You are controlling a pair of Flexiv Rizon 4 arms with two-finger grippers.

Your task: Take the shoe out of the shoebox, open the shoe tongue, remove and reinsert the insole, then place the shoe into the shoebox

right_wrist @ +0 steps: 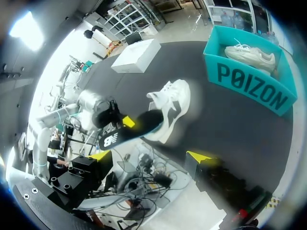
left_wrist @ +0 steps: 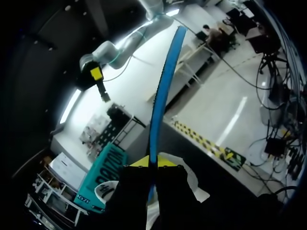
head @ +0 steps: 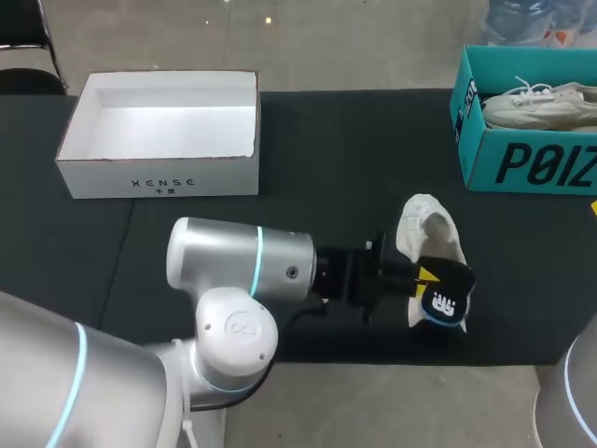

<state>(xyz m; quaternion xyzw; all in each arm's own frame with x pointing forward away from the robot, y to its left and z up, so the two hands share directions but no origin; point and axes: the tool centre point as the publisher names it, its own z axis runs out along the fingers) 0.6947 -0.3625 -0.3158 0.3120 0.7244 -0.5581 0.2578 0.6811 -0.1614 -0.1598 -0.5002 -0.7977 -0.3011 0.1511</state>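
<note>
A white shoe (head: 429, 227) lies on the black table (head: 317, 149), right of centre. My left gripper (head: 422, 274) hovers over its near end, shut on the black insole (head: 444, 301) with a blue edge, held clear of the shoe. In the left wrist view the insole (left_wrist: 165, 81) stands edge-on between the yellow tips of the left gripper (left_wrist: 153, 162), with the shoe (left_wrist: 194, 184) underneath. My right gripper (right_wrist: 151, 155) is open wide and empty, raised well back from the shoe (right_wrist: 170, 109) and the insole (right_wrist: 132, 132).
An open white shoebox (head: 159, 177) stands at the back left. A teal box (head: 522, 163) at the back right holds another pale shoe (head: 541, 105). The table's front edge runs just below the held insole.
</note>
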